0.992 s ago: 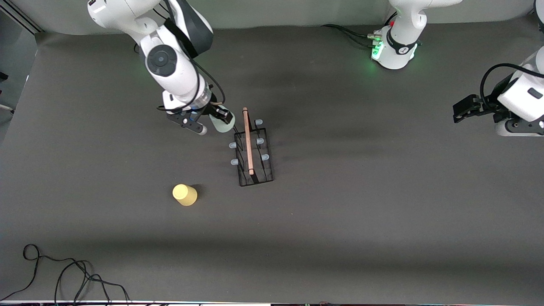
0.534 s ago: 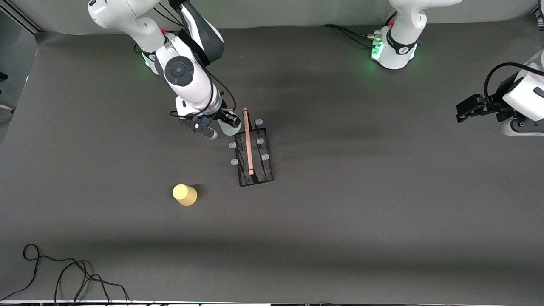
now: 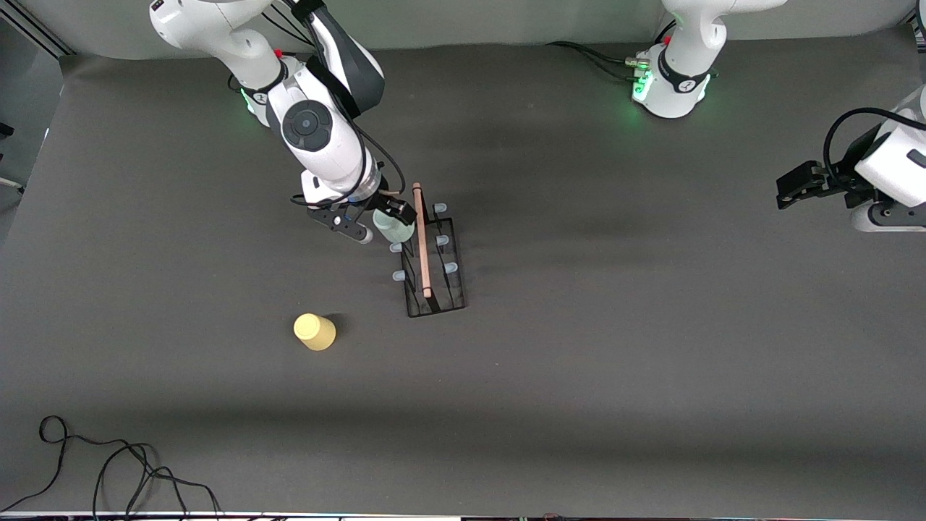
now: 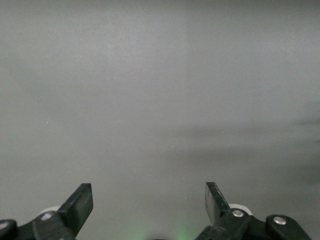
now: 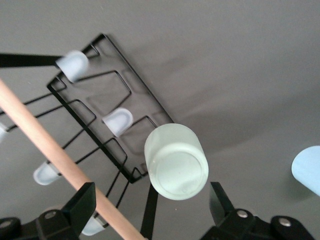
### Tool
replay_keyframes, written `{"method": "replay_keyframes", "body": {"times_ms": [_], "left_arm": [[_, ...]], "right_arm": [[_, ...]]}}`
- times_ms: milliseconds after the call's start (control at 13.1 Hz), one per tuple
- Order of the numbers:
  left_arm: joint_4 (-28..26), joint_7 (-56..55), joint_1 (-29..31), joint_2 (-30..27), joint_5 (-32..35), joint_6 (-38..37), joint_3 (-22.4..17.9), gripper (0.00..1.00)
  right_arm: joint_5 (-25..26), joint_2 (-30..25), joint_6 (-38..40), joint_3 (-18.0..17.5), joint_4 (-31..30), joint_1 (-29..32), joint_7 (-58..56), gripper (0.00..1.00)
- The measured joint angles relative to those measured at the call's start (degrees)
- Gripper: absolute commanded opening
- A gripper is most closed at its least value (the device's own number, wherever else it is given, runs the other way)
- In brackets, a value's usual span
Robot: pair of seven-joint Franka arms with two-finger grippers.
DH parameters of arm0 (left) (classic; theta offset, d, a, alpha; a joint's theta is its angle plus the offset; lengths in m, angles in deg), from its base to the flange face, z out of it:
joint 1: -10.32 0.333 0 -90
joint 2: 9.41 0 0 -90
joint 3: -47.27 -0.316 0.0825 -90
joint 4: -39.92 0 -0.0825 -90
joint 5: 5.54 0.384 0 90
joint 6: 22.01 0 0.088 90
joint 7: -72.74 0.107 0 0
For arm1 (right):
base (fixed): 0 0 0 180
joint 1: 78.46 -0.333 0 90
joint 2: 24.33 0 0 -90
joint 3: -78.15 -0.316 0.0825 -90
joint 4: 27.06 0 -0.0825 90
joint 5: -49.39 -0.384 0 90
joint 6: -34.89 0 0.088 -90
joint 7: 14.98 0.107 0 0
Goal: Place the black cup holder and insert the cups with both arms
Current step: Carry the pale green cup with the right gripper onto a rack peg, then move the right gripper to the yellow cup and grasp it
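Observation:
The black cup holder [image 3: 435, 307] stands mid-table, its wooden rod handle [image 3: 422, 239] on top. It also shows in the right wrist view [image 5: 107, 45]. My right gripper [image 3: 383, 221] is over the holder's corner on the right arm's side, farthest from the front camera. Its fingers are open around the pale green cup [image 3: 394, 227], which is upside down at that corner peg and touches neither finger [image 5: 176, 162]. The yellow cup [image 3: 315, 332] stands upside down on the table, nearer the front camera. A light blue cup [image 5: 307, 170] shows at the wrist view's edge. My left gripper [image 3: 792, 185] waits open and empty at the left arm's end.
Several pale-tipped pegs [image 3: 443, 239] of the holder are bare. A black cable [image 3: 108, 463] lies coiled at the table's front edge on the right arm's end. The left wrist view shows only bare grey table [image 4: 160, 100].
My right gripper has moved with the pale green cup toward the holder, and the cup is now over the corner peg. The left arm has drawn back slightly.

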Motion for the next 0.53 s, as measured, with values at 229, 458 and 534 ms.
{"method": "replay_keyframes", "body": {"times_ms": [229,458,534], "left_arm": [[0.0,0.0,0.0,0.05,0.0,0.0,-0.01,1.0],[-0.02,0.0,0.0,0.07,0.0,0.0,-0.02,1.0],[-0.03,0.0,0.0,0.08,0.0,0.0,-0.02,1.0]], "right_arm": [[2.15,0.06,5.56,2.3,4.46,3.32,-8.55,1.0],[2.18,2.17,5.93,3.39,6.92,10.78,-20.15,1.0],[2.18,4.09,5.75,3.44,8.34,13.2,-23.15,1.0]]}}
